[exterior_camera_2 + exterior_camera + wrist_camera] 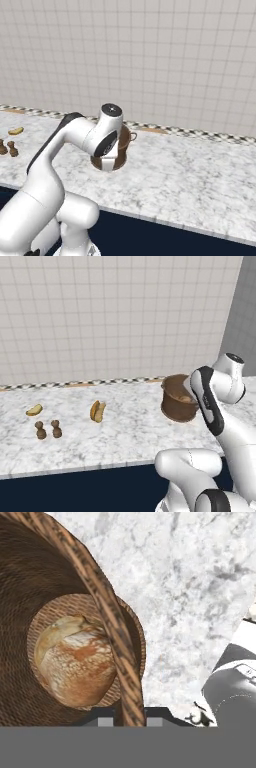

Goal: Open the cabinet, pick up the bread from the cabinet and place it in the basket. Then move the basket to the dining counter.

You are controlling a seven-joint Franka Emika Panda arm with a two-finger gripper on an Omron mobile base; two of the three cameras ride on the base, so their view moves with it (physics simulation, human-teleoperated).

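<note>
Marbled table point(115, 436): gripper point(127, 721) straddles basket point(107, 607) rim, seemingly clamped; bread point(75, 659) inside. Thin-rim grip may slip, tipping basket.

Even, bright rendered light throughout (no glare), with only faint soft shadows; all views sharp.

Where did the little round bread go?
The bread lies at the bottom of the basket, seen from the hand view. The basket stands on the marbled counter, at the right in the left base view.
</note>
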